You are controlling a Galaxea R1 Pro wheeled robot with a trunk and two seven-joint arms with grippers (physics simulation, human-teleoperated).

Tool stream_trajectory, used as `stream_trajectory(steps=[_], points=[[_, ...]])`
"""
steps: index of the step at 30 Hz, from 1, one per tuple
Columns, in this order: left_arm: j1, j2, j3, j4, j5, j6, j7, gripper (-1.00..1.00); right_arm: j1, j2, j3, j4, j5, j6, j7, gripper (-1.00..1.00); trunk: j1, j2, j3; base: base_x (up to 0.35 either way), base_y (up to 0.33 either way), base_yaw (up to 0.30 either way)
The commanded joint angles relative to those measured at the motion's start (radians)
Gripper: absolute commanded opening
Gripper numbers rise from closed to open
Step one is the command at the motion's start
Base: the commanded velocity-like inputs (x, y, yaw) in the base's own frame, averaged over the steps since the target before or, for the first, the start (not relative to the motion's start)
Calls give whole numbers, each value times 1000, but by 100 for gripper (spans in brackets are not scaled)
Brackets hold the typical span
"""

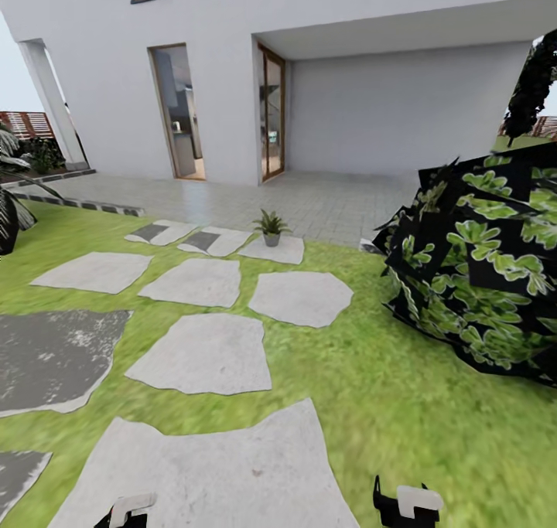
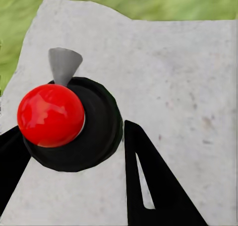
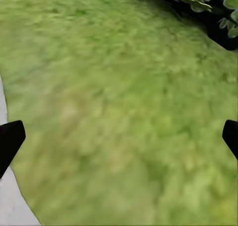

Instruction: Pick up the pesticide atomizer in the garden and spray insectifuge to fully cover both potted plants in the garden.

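The insectifuge is out of view. I look over the garden lawn [image 1: 363, 389] with its flat grey stepping stones [image 1: 205, 354]. My left gripper [image 1: 131, 509] hangs low over the nearest stone [image 2: 178, 72]; in the left wrist view the left gripper [image 2: 74, 129] has its fingers [image 2: 153, 186] closed around the pesticide atomizer. The atomizer has a glossy red top and a round black body. My right gripper [image 1: 406, 505] is over grass, and in the right wrist view the right gripper [image 3: 119, 137] is open and empty.
A big dark-leaved bush [image 1: 480, 257] blocks the right side. A small thin-leaved spiky plant in a grey pot [image 1: 271, 229] stands on a far stone. Behind it lie a paved terrace [image 1: 309, 195] and the white house [image 1: 348, 87]. A dark plant [image 1: 9, 203] is at the left edge.
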Motion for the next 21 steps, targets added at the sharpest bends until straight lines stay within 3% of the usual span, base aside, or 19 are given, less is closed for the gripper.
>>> stream_trajectory(steps=[1, 21], points=[[-1, 0, 6, 1, -9, -3, 3, -100, -1, 0, 1, 1, 10, 1, -10, 100, 0, 0, -1, 337, 0, 0], [-1, 0, 6, 1, -9, -3, 3, -100, -1, 0, 1, 1, 10, 1, -10, 100, 0, 0, -1, 337, 0, 0]])
